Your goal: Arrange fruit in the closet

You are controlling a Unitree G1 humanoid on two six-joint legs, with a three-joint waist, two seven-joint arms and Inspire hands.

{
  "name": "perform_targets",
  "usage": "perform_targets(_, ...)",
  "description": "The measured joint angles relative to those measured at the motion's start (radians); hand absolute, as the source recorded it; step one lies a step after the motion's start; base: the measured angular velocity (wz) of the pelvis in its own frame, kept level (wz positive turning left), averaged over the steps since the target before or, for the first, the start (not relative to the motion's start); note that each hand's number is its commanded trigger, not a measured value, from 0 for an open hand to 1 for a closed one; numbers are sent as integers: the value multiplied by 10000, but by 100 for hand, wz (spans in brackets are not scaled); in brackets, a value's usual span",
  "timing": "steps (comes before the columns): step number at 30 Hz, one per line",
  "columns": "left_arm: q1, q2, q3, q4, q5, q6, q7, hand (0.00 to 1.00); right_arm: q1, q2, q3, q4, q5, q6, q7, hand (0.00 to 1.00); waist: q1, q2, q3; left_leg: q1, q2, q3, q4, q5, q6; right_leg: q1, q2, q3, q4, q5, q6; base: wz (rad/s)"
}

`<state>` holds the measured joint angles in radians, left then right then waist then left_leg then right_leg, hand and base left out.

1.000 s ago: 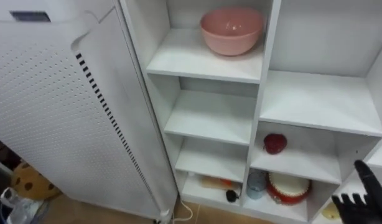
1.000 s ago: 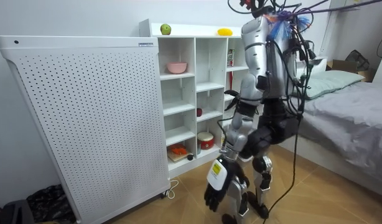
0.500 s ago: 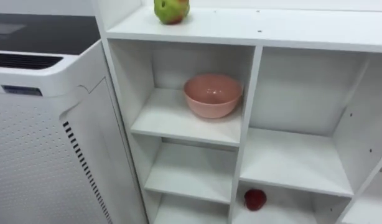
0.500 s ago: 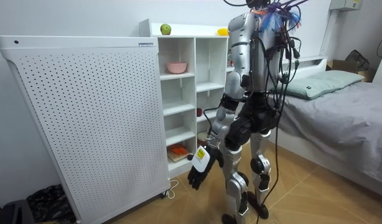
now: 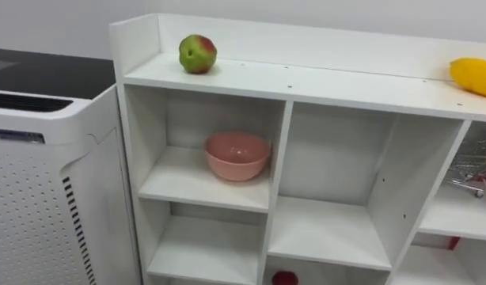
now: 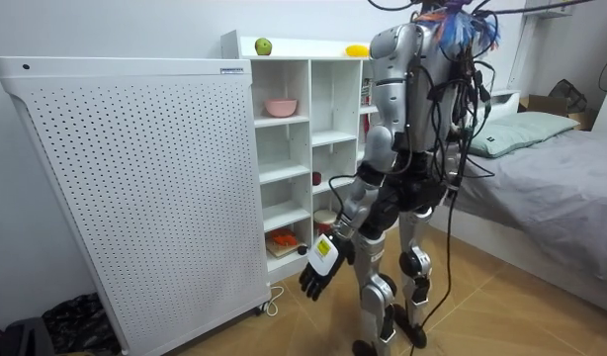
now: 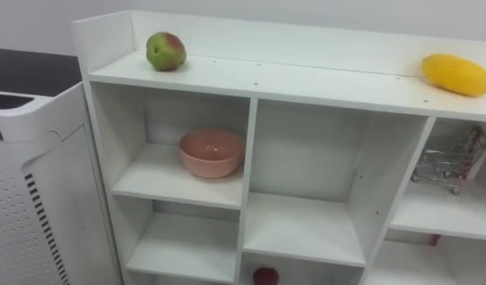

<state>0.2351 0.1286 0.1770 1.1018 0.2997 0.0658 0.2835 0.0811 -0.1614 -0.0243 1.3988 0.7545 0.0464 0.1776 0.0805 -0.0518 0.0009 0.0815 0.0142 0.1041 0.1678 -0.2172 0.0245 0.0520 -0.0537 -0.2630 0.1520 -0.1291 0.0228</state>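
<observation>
A green-and-red apple sits at the left end of the white closet's top board. At the right end lies a yellow fruit. A pink bowl stands in the upper left compartment. One level lower in the middle column, a small red fruit shows at the bottom edge. In the room view I stand upright facing the closet. My left hand hangs low beside my leg, fingers relaxed and holding nothing.
A tall white perforated cabinet stands against the closet's left side. A small wire toy cart is in the upper right compartment. In the room view a bed is to my right, and a red-and-white thing sits on a low shelf.
I have straightened up from a bend, so the eye view rose from the lower shelves to the closet's top. The hand stays low, shifted slightly toward the room view's left.
</observation>
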Motion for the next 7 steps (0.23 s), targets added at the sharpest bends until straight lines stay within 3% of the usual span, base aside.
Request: perform_targets(7,208,-66,280,-2,667,413,-129,0,-1,28,335,356,-1812,83,-149,0,-12,-29,0,154,2,20,-18,-4,-2,51,60,263,-3,3,-6,-8)
